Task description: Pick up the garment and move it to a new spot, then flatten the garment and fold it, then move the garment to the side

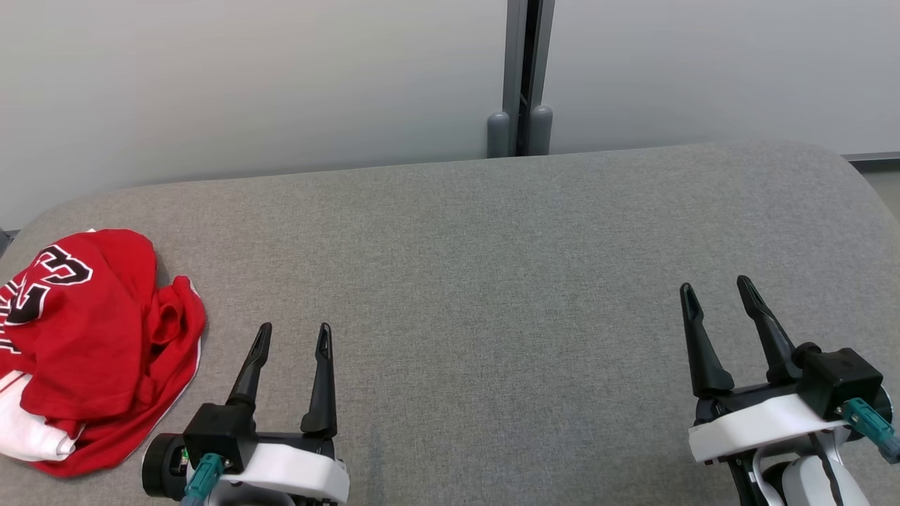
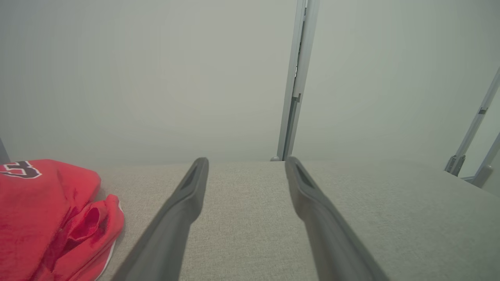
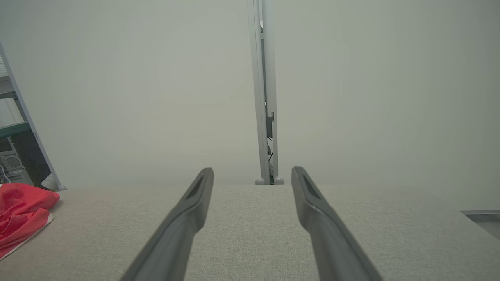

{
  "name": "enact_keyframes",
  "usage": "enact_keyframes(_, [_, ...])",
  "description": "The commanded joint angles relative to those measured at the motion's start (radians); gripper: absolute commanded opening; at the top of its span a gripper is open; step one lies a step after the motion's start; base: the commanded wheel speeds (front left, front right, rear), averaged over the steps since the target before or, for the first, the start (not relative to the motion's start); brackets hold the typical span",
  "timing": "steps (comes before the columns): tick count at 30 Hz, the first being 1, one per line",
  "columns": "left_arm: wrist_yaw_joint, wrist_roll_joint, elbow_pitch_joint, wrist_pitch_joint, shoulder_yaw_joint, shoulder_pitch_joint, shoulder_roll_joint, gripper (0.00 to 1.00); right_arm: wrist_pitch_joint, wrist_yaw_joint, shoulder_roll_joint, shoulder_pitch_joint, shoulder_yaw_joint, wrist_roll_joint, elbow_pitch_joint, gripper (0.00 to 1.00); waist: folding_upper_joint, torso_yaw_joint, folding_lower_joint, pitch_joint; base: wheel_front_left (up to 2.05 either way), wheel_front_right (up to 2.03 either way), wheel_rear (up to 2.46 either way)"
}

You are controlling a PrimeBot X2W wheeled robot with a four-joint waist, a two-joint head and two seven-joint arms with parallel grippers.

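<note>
Holding the left jaws apart and empty, well above the near edge of the desk (image 1: 492, 281), with the fingers (image 1: 322, 383) aimed at the far side. Holding the right jaws the same way, apart and empty, well off to the right of the left pair. Probably posing at the ready, spread wide for taking a bunch of cloth between them at the first reach.

Finding the garment (image 1: 91, 344) just left of the left jaws and reaching a little beyond their tips: red with white trim and black-and-white lettering, crumpled in a heap, running off the head view's left edge. Touching neither pair. Sitting well apart from the right jaws, far to their left in the right wrist view. Judging by that, favouring the left jaws for the pick-up, with a short swing to their left.

Showing bare grey desk ahead of and between both pairs, likely serving as the new spot, with room for spreading and folding. Judging from the heap, starting at the very first step, with no lifting, flattening or folding done.

Facing, beyond the tips and behind the desk's far edge, a pale wall (image 1: 246, 84) and a grey post (image 1: 522, 77) roughly midway between the two pairs.
</note>
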Motion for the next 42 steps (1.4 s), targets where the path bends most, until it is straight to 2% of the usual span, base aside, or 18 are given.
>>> enact_keyframes(1, [-0.008, 0.021, 0.005, -0.008, 0.007, 0.005, 0.002, 1.0, -0.012, 0.0, -0.003, -0.01, -0.006, -0.01, 0.008, 1.0, 0.0, -0.001, 0.0, 0.001, 0.0, 0.0, 0.0])
enact_keyframes(6, [-0.023, 0.038, 0.028, -0.016, 0.013, 0.013, -0.003, 1.0, -0.023, 0.0, -0.001, -0.012, -0.006, 0.022, 0.037, 1.0, 0.0, -0.003, 0.0, 0.003, 0.0, 0.0, 0.0])
enact_keyframes(16, [-0.014, 0.1, 0.069, -0.032, -0.001, 0.009, -0.004, 1.0, -0.037, 0.0, 0.0, -0.023, 0.004, -0.028, 0.091, 1.0, 0.0, -0.006, 0.0, 0.0, 0.0, 0.0, 0.0])
enact_keyframes(34, [-0.007, 0.081, 0.063, -0.031, -0.013, 0.001, -0.004, 1.0, -0.037, 0.0, 0.0, -0.028, 0.001, -0.006, 0.096, 1.0, 0.0, -0.002, 0.0, -0.003, 0.0, 0.0, 0.0])
enact_keyframes(39, [-0.01, 0.086, 0.067, -0.031, -0.014, -0.003, -0.004, 1.0, -0.037, 0.0, 0.0, -0.02, 0.004, -0.002, 0.091, 1.0, 0.0, 0.019, 0.0, -0.005, 0.0, 0.0, 0.0])
enact_keyframes(42, [-0.011, 0.092, 0.07, -0.031, -0.009, -0.005, -0.004, 1.0, -0.037, 0.0, 0.0, -0.014, 0.015, 0.007, 0.084, 1.0, 0.0, 0.054, 0.0, -0.005, 0.0, 0.0, 0.0])
